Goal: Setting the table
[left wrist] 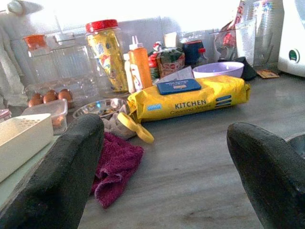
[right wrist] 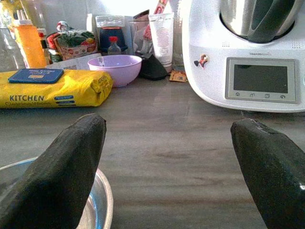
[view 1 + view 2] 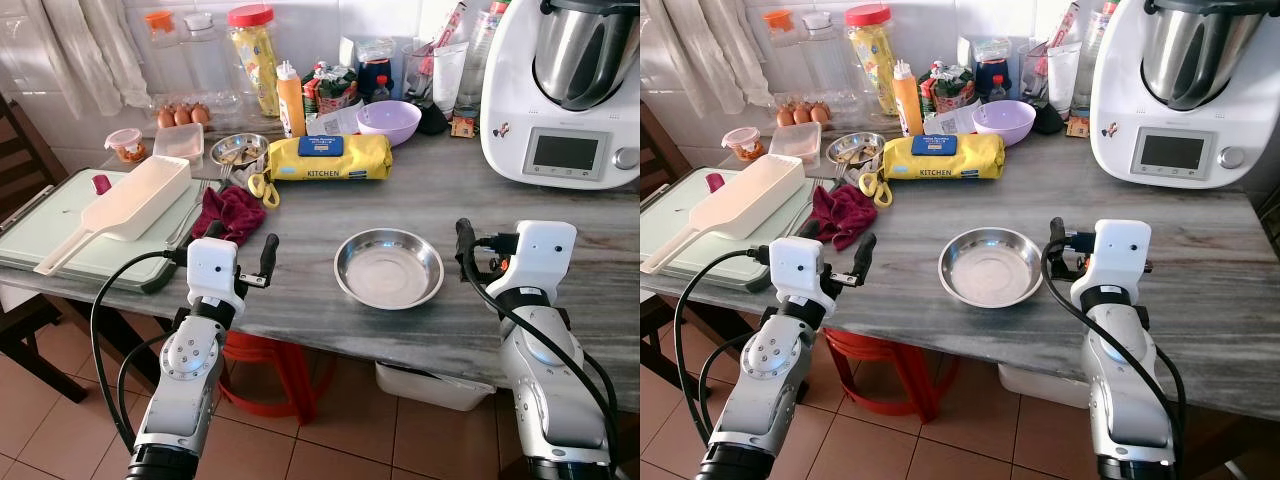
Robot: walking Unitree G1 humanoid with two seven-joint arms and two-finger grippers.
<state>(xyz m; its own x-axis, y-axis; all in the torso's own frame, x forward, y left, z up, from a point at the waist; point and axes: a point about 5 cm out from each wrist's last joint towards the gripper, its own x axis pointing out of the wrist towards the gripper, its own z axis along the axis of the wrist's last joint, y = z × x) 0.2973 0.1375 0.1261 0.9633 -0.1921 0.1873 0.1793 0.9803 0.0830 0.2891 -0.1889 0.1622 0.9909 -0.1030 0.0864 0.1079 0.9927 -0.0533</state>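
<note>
Both grippers are being held low at the near edge of the grey marbled table (image 3: 420,190), fingers spread wide apart and nothing being gripped. Left gripper (image 3: 243,255) is being kept just in front of the crumpled maroon cloth (image 3: 232,210); right gripper (image 3: 468,250) is being held just beside the round, shallow stainless-steel bowl (image 3: 389,267), which is sitting upright and empty on the bare tabletop between the two arms, nearer the right one. In the right wrist view the bowl's rim (image 2: 102,191) is being glimpsed right beside one black finger (image 2: 62,167), though no contact can be made out.

That bowl is being judged the piece to be set — thin pressed metal, so light and rigid, not fragile, but polished and likely slippery against the finger pads. A pinch over the rolled rim is being favoured, one finger inside the wall and one outside, on the side nearest the right gripper; a grip across the full width looks too wide for the fingers. Sliding on the smooth stone is being flagged as the risk — a nudge could send it skating away.

Further back, a yellow soft pack of kitchen wipes (image 3: 330,158), a lilac plastic bowl (image 3: 388,121) and a white countertop cooking machine with a steel jug (image 3: 565,90) are being left untouched.
</note>
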